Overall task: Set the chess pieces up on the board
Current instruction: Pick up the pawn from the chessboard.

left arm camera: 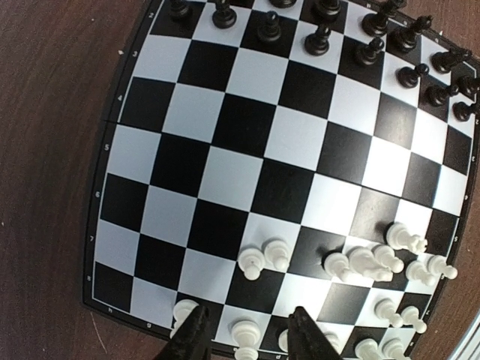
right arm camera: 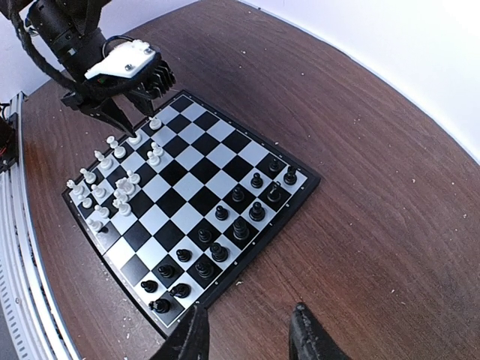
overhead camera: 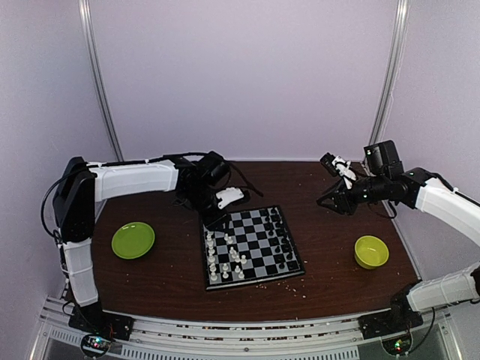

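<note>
The board [overhead camera: 255,241] lies mid-table. White chess pieces [overhead camera: 225,259] crowd its left side and black ones [overhead camera: 281,240] line its right side. In the left wrist view a few white pieces [left arm camera: 367,262] cluster close together. My left gripper [left arm camera: 247,315] hangs open over the board's far left corner. A white pawn [left arm camera: 246,331] stands between its fingers, and neither finger touches it. The right wrist view shows that left gripper [right arm camera: 133,124] over the white end. My right gripper [right arm camera: 247,311] is open and empty, raised over bare table right of the black pieces [right arm camera: 225,214].
A lime-green plate [overhead camera: 133,240] sits left of the board and a lime-green bowl [overhead camera: 371,251] sits right of it. Pale crumbs [overhead camera: 304,289] dot the brown table. Pale walls close in on three sides, and a metal rail [overhead camera: 240,334] runs along the near edge.
</note>
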`<state>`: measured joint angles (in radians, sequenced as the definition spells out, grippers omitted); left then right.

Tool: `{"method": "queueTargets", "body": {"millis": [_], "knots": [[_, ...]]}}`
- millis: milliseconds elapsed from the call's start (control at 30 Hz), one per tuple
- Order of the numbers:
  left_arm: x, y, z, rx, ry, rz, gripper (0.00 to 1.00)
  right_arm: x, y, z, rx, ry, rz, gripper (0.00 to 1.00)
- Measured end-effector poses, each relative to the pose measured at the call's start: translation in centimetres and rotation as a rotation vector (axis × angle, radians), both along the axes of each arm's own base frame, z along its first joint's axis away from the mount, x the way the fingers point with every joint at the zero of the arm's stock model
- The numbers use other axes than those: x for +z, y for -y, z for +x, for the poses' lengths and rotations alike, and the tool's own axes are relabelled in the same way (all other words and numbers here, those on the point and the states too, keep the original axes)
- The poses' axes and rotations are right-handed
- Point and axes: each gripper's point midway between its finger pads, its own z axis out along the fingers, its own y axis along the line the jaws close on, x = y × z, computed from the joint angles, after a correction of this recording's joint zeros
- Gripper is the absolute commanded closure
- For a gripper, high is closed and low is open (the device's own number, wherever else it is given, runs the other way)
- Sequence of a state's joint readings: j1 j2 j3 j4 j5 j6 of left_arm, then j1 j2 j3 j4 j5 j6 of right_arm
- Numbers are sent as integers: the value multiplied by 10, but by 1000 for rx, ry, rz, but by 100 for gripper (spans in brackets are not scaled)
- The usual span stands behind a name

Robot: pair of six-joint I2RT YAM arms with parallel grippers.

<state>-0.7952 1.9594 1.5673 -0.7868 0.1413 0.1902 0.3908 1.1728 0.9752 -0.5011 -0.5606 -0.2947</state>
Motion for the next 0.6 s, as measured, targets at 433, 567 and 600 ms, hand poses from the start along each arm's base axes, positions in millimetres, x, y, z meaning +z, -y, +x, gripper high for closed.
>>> {"method": "queueTargets", "body": {"millis": [433,567,600], "knots": [[-33,-3,-2,-36,-15,106,72,-1,0,0,13,12,-12,64],[-38,-1,3,-39,-5,119,72,-1,0,0,14,13,-13,64],[-40,-1,5,-39,-4,124,71,-1,0,0,14,13,-13,64]]}}
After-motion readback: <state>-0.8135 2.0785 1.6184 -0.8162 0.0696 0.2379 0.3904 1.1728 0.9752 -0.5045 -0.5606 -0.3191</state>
